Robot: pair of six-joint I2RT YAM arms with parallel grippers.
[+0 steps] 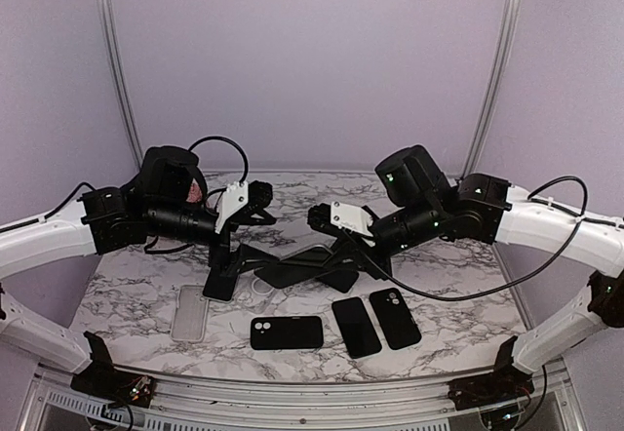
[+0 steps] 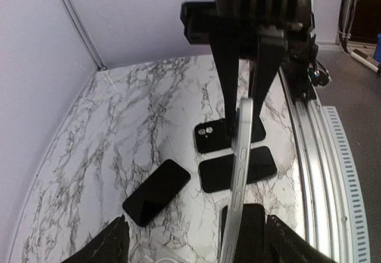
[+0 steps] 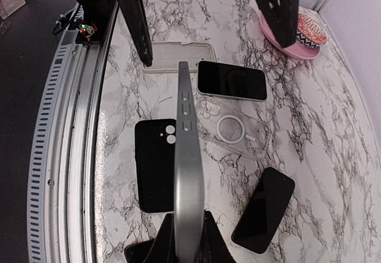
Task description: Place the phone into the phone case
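Observation:
A slim phone (image 3: pixel 189 156) with a grey side and button bumps hangs edge-on above the table, and my right gripper (image 3: pixel 189 239) is shut on its near end. In the left wrist view the same phone (image 2: pixel 238 174) runs between the fingers of my left gripper (image 2: pixel 205 242), which stands open and clear of it. From above, both grippers meet mid-table, left (image 1: pixel 244 270) and right (image 1: pixel 336 273). Below lie a clear case with a white ring (image 3: pixel 229 129), a greyish clear case (image 3: pixel 178 55) and a black case (image 3: pixel 158 162).
Also on the marble are a white-rimmed phone (image 3: pixel 231 80) lying face up, a black phone (image 3: pixel 263 209) and a pink bowl (image 3: pixel 297 34) at the back. A metal rail (image 3: pixel 71 132) runs along the table's near edge. Another black case (image 1: pixel 394 316) lies front right.

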